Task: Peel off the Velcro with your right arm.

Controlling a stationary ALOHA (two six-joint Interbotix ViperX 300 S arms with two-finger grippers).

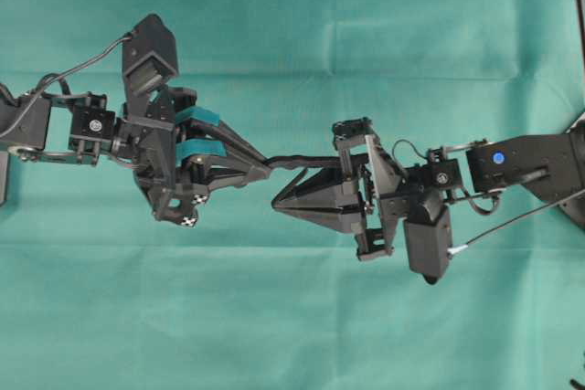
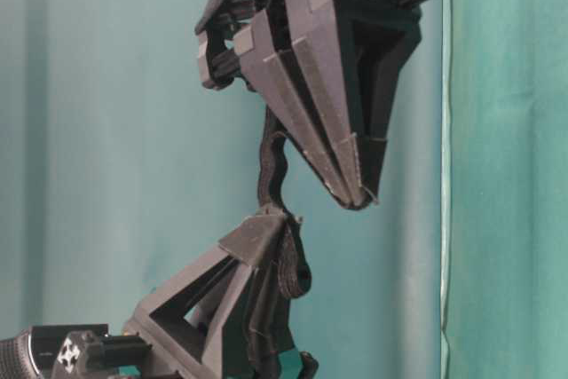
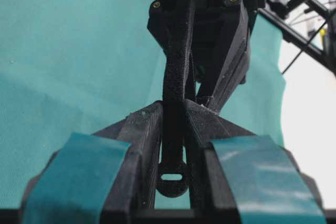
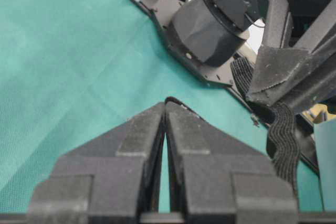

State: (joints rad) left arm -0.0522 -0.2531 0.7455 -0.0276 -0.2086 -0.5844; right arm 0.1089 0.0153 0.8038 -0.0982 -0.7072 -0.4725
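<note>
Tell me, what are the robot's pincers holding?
The left pincer pinches the black Velcro near its rounded end. The right pincer is shut on a thin black strip end.

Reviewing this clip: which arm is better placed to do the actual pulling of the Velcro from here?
The right. The right gripper is shut on a thin edge of the Velcro, free to draw away, while the left gripper with teal-taped fingers clamps the strip as the anchor.
</note>
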